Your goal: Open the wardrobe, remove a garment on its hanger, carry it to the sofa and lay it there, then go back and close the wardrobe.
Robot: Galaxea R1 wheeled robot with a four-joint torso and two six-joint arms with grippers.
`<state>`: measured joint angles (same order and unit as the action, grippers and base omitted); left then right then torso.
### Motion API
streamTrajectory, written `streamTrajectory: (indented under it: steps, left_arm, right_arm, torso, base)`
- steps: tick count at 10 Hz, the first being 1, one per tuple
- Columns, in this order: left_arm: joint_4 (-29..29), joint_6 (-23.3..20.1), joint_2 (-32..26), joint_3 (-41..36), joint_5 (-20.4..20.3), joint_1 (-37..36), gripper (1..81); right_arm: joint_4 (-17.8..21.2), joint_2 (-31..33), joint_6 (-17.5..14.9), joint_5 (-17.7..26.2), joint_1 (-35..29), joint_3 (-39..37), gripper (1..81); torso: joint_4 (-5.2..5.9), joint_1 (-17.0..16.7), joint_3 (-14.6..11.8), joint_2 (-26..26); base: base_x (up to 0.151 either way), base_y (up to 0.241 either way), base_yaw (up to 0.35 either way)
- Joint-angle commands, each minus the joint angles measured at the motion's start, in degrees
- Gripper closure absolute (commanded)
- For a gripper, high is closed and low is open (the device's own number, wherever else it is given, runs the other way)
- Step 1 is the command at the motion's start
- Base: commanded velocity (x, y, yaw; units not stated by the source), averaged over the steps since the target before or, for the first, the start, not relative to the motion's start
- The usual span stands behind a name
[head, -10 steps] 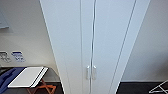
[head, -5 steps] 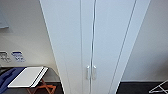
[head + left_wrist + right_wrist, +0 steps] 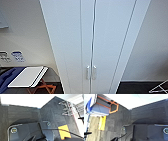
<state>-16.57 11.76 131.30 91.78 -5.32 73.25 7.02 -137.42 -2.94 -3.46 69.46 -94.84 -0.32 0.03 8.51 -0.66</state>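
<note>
**Wardrobe seen closed, dark floor below**

In the head view the wardrobe [image 3: 92, 45] is seen straight ahead, rising toward 12 o'clock, with both white doors shut along a thin central seam. Two small vertical bar handles [image 3: 91, 72] are found side by side near 6 o'clock, one on each door. Pale walls are seen on either side. At 8 o'clock a white flat panel [image 3: 27, 76] is carried on an orange folding stand [image 3: 41, 88], with blue fabric [image 3: 6, 78] just beside it. A white wire rack [image 3: 160, 88] is glimpsed at 4 o'clock. Dark carpet tiles [image 3: 25, 112] meeting a white base are shown in the left wrist view, with a yellow patch [image 3: 63, 131] on the floor. How far either tool is open cannot be told, nor whether anything is held.
</note>
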Motion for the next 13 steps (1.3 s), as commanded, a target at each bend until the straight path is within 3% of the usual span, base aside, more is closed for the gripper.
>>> streamTrajectory:
  steps: [1, 7, 13]
  left_arm:
    - [-3.38, -0.51, -7.89, -9.51, 1.71, -9.57, 1.0]
    - [-5.31, -0.43, -15.63, -20.24, 2.15, -20.98, 1.0]
    - [-3.83, 0.28, -14.93, -20.5, 2.06, -33.73, 1.0]
  right_arm:
    - [-0.43, 6.24, -0.4, 2.5, -10.41, 10.71, 1.0]
    - [0.1, 12.67, -0.05, 3.37, -25.1, 23.4, 1.0]
    - [0.71, 8.46, 0.3, 4.78, -37.5, 19.36, 1.0]
  torso:
    - [0.0, 0.0, 0.0, 0.0]
    - [0.0, 0.09, 0.07, 0.07]
    - [0.0, 0.13, 0.15, 0.13]
  base:
    - [0.0, 0.0, 0.0]
    - [0.0, 0.0, 0.0]
    - [0.0, 0.0, 0.0]
